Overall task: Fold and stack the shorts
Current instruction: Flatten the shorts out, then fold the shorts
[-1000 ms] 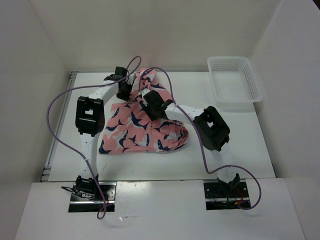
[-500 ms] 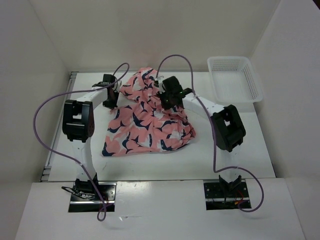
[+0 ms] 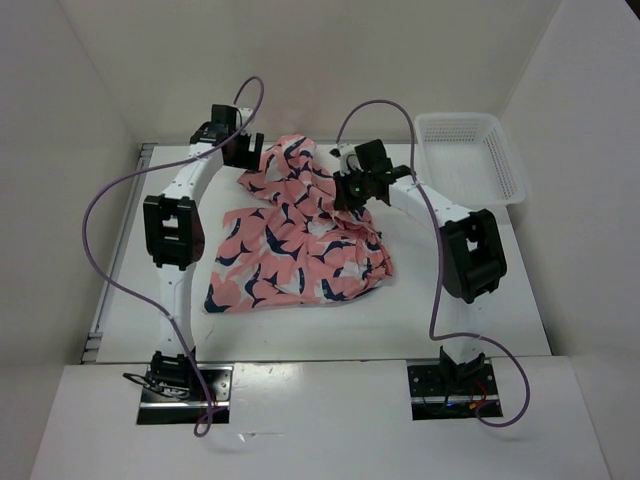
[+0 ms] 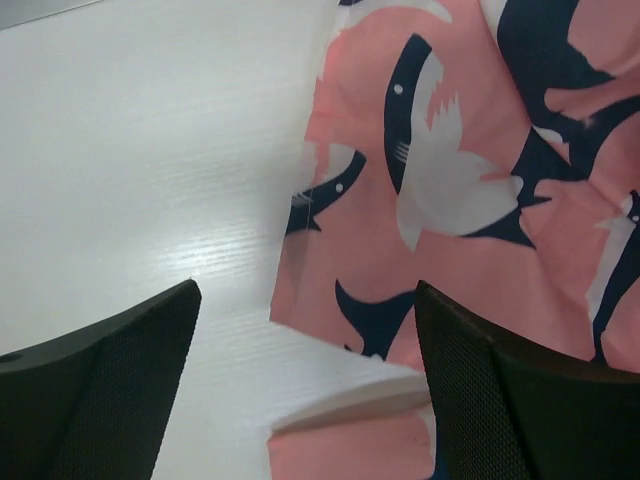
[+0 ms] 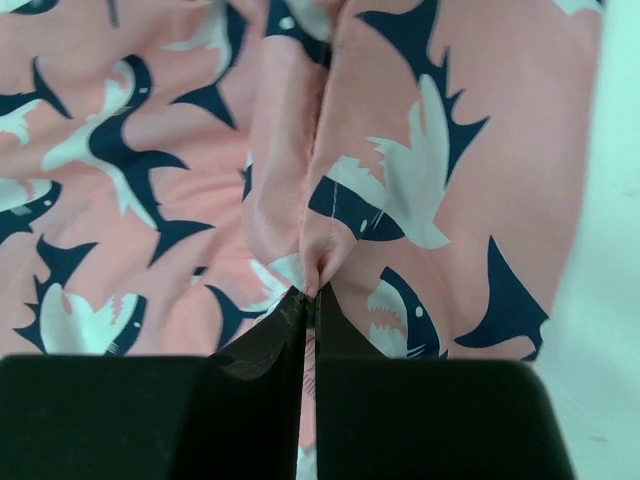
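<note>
The salmon-pink shorts with a navy and white print lie crumpled across the middle of the table. My right gripper is shut on a pinched fold of the shorts at their upper right. In the right wrist view its fingertips clamp the fabric ridge. My left gripper stands open over the shorts' upper left edge. In the left wrist view the shorts' edge and bare table lie between its wide-apart fingers, with nothing held.
A white mesh basket sits at the back right corner of the table. White walls close in the left, back and right sides. Purple cables loop above both arms.
The left gripper has let go of the shorts, opened and moved back. The right gripper, shut on the fabric, has drawn it toward the back right, lifting a fold of the shorts.
</note>
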